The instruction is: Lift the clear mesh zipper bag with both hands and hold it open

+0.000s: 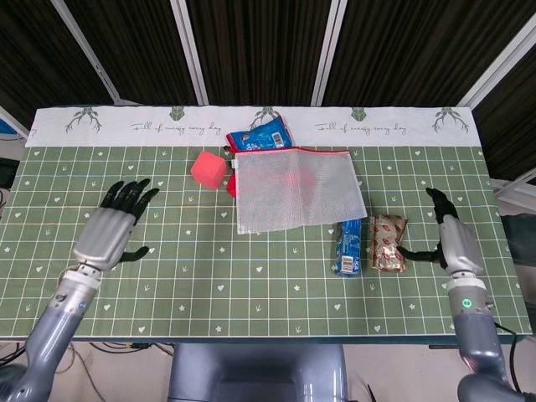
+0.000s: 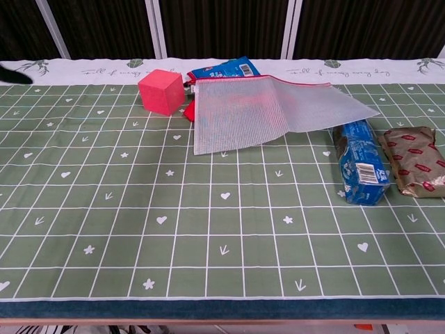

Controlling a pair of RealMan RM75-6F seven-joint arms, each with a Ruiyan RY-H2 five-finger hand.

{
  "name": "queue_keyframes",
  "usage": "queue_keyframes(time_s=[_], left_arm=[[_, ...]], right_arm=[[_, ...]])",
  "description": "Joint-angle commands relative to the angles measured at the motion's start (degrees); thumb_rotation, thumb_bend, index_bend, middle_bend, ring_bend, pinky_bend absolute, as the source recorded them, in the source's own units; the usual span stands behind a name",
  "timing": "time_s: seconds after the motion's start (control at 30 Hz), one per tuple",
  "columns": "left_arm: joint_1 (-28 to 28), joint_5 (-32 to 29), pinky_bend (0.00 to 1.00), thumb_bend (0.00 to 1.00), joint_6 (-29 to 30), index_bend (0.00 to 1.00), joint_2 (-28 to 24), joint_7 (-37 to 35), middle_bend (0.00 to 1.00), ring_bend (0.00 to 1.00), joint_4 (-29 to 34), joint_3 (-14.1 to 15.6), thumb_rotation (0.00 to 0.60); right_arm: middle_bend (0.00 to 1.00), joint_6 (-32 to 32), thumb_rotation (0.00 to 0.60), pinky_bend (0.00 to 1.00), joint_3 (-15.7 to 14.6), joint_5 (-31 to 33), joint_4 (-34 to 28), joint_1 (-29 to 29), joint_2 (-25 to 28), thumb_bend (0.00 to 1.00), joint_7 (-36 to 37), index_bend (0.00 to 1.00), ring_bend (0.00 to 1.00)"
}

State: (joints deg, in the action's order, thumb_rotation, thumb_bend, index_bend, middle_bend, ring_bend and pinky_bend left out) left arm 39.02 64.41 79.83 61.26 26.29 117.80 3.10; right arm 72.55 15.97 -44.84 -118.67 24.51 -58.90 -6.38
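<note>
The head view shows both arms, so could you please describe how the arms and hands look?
Both arms are smooth silver-grey tubes. The left hand and right hand have grey metallic backs and black fingers. A small green ring light glows on the right forearm.

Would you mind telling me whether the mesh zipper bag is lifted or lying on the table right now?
Lying flat. The mesh zipper bag rests spread on the table, and neither robot hand touches it.
</note>
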Motion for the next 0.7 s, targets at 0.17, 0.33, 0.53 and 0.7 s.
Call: queue_keyframes(time_s=[0.17,0.33,0.53,0.7], left_arm=[[-16.5,15.9,0.00,0.05,12.2,0.00,1.7,-8.9,0.00,0.00,-12.5,10.7,0.600],[-22.9,18.1,0.00,0.05,16.7,0.00,3.7,-14.6,0.00,0.00,-20.1,11.3,0.600],[-25.9,19.4,0.00,0.05,18.3,0.00,4.8,-17.5,0.00,0.00,-25.7,9.4,0.600],[-26.3,18.9,0.00,0.05,15.6,0.00,5.1,-17.5,0.00,0.00,-26.6,7.8,0.600]], right_arm=[[0.00,11.1,0.600,0.19,-16.5,-31.6,16.7,-13.5,-1.0,0.11,2.5,0.00,0.00],[0.00,16.5,0.600,0.19,-18.0,-37.7,25.2,-17.0,-3.1,0.11,5.2,0.00,0.00],[0.00,20.0,0.600,0.19,-16.7,-39.5,29.1,-18.7,-5.6,0.11,5.5,0.00,0.00],[0.00,20.5,0.600,0.19,-15.2,-38.5,29.5,-19.4,-6.8,0.11,5.3,0.00,0.00]])
